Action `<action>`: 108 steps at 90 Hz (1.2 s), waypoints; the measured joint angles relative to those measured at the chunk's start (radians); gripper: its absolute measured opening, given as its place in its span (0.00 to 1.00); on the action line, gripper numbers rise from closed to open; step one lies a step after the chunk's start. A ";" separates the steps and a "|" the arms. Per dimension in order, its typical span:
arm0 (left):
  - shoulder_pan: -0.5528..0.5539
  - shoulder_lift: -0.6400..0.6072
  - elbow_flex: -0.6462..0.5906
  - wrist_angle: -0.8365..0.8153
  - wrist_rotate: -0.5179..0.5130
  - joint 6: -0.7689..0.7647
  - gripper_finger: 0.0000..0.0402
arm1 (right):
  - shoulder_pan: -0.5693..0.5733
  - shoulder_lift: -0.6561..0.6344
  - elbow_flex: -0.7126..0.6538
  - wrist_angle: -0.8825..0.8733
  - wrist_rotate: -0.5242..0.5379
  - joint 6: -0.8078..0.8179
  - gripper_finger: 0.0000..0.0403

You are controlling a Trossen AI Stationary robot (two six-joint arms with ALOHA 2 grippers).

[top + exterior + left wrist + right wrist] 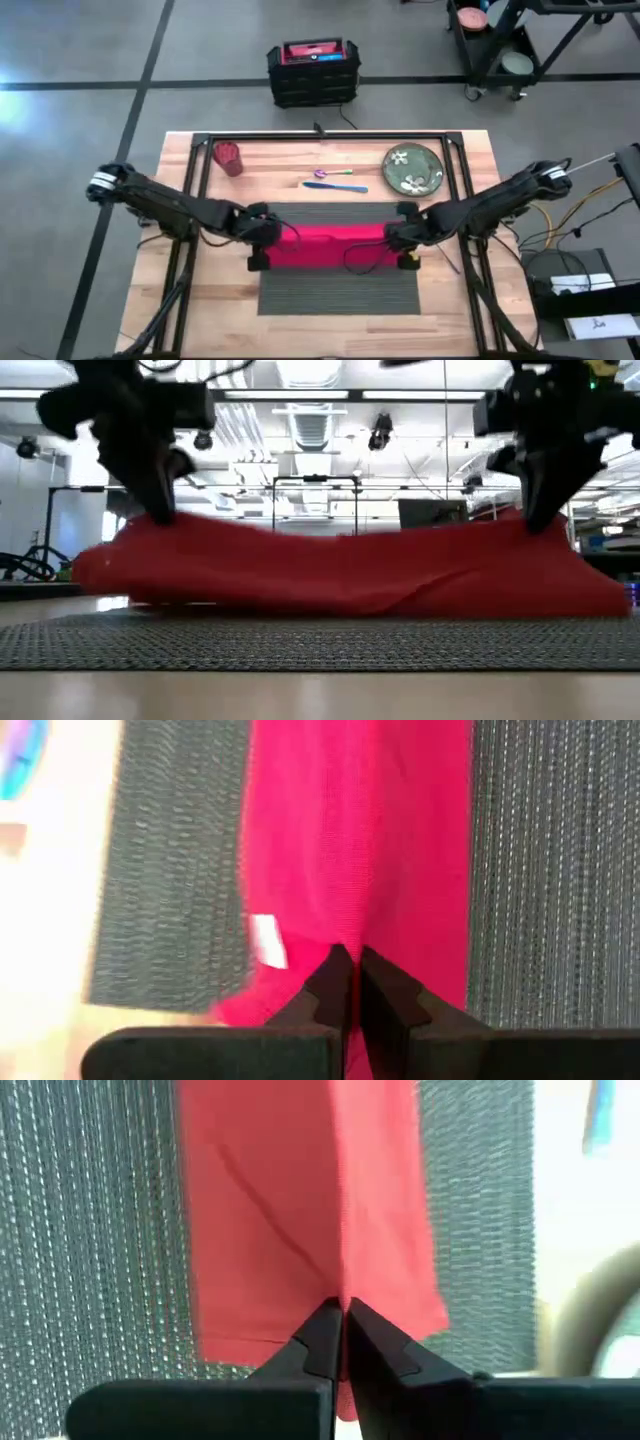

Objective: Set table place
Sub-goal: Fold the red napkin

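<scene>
Left tool [347,982], right tool [338,1335]: each pinching red napkin [335,246] | placemat [340,287]: dark grey, ribbed, flat

Placemat [338,288]: dark grey woven stuff, matt, with fine ribbed stripes that read as a coarse, rough mesh in the low and wrist views; it lies on a light wooden tabletop [460,315] of smooth, pale planks with a faint sheen. Napkin [330,246]: red cloth, soft and matt, finely knit-textured up close, creased and sagging, with a small white tag sewn at one edge [267,940]. Fingers of the left gripper [349,982] and right gripper [338,1330]: dark, matt, hard-looking plastic with smooth faces; the plate [413,168] looks glazed, green with pale speckled flowers.
</scene>
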 joint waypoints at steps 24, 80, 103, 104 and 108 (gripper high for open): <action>-0.001 -0.057 0.206 -0.261 -0.106 0.020 0.00 | -0.009 -0.056 0.194 -0.205 0.089 -0.033 0.00; -0.040 -0.111 0.131 -0.246 -0.173 -0.060 0.00 | 0.033 -0.188 0.104 -0.209 0.094 0.139 0.00; -0.086 -0.057 0.120 -0.132 -0.103 -0.105 0.00 | 0.082 -0.183 0.031 -0.106 0.006 0.178 0.00; -0.090 -0.055 0.120 -0.130 -0.100 -0.109 0.00 | 0.086 -0.183 0.031 -0.102 0.000 0.181 0.00; -0.105 -0.045 0.120 -0.122 -0.088 -0.132 0.00 | 0.103 -0.184 0.027 -0.093 -0.020 0.203 0.00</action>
